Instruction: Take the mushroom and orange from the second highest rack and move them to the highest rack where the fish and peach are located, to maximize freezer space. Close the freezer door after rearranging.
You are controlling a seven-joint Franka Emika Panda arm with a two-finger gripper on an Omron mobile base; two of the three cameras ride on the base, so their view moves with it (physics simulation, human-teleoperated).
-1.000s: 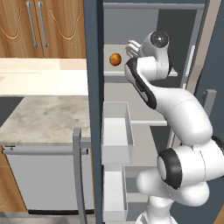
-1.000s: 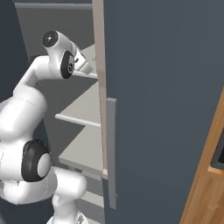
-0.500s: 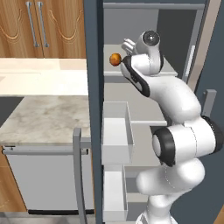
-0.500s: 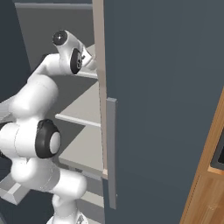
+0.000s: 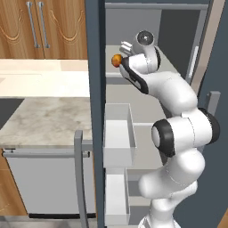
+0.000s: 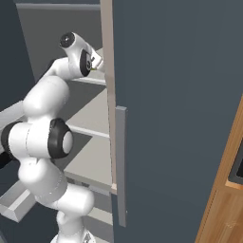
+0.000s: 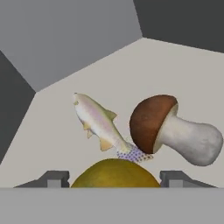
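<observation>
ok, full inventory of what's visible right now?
fish: 1, pale pink-silver, on the freezer shelf, beside the mushroom
mushroom: 1, brown cap and white stem, lying on its side on the same shelf
round fruit: 1, yellow-orange, between the claw fingertips; grip unclear
orange ball: 1, at the top shelf edge by the claw; may be the same fruit
door bins: 2, light grey, stacked on the open door
freezer door: 1, dark grey-blue, open
counter: 1, marbled grey
wooden cabinets: brown, above the counter
arm: 1, white
claw: 1, dark tips
</observation>
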